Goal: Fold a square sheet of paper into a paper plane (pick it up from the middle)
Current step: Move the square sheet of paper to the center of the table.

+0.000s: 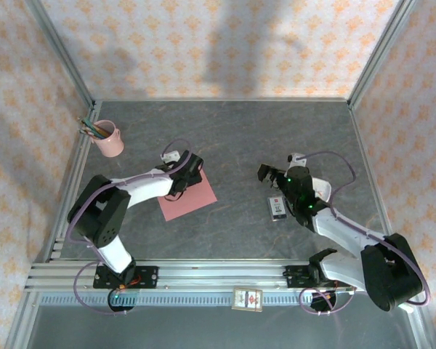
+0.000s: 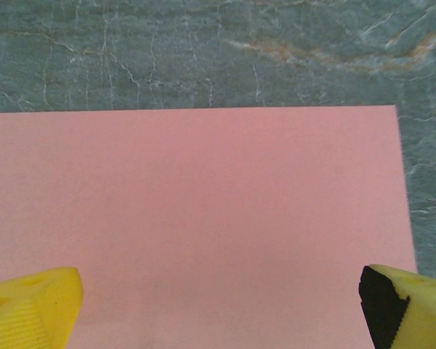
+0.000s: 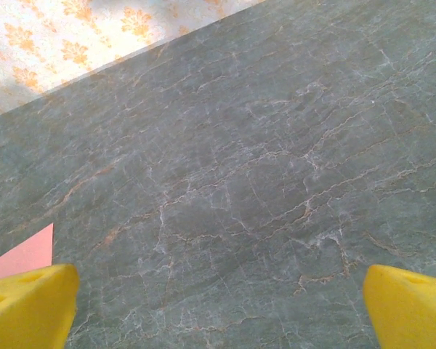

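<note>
The square sheet of paper point(image 1: 191, 198) lies flat on the grey marble table, salmon-pink and uncreased. My left gripper point(image 1: 192, 169) hovers over its middle. In the left wrist view the sheet point(image 2: 196, 218) spreads beneath the open gripper point(image 2: 221, 309), whose yellow fingertips point(image 2: 36, 302) stand wide apart with nothing between them. My right gripper point(image 1: 265, 174) is over bare table right of the sheet. It is open point(image 3: 221, 309) in the right wrist view, with a corner of the pink sheet point(image 3: 29, 254) at the left edge.
A small white-and-black box point(image 1: 277, 207) lies just beside the right arm. A pink pencil cup point(image 1: 110, 139) stands at the back left. Aluminium frame rails point(image 1: 203, 275) run along the near edge, and patterned walls enclose the table.
</note>
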Robot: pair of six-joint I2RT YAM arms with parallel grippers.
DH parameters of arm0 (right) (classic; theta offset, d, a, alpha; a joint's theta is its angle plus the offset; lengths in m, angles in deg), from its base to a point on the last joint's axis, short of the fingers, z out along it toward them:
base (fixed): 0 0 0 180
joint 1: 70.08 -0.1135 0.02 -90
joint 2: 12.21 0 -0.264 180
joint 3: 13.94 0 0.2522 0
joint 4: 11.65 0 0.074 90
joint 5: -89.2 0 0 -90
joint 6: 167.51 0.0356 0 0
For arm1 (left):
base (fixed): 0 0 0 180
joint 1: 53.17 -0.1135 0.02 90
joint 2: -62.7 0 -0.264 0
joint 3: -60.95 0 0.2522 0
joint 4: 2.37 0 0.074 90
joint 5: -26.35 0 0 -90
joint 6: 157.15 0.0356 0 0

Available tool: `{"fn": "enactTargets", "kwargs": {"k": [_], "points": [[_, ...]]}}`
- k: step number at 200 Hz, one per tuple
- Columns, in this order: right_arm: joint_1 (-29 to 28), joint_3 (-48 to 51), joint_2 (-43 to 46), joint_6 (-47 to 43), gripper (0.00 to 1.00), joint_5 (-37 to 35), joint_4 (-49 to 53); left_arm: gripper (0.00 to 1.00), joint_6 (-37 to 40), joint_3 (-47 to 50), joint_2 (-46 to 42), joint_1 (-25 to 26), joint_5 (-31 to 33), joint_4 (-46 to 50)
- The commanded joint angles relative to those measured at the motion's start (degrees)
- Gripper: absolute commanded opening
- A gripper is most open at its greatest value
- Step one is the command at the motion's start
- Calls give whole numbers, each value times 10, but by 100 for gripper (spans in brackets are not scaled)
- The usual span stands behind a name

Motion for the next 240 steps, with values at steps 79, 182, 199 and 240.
{"fn": "enactTargets", "kwargs": {"k": [79, 182, 199, 240], "points": [[0, 10, 10, 11, 100, 0, -27, 100, -14, -24, 44, 3, -19, 54], [0, 10, -14, 8, 100, -6, -35, 100, 19, -35, 84, 12, -20, 47], [0, 10, -17, 8, 100, -10, -34, 100, 48, -48, 95, 12, -41, 46], [0, 9, -18, 5, 100, -21, -31, 99, 126, -76, 114, 16, -106, 17]]}}
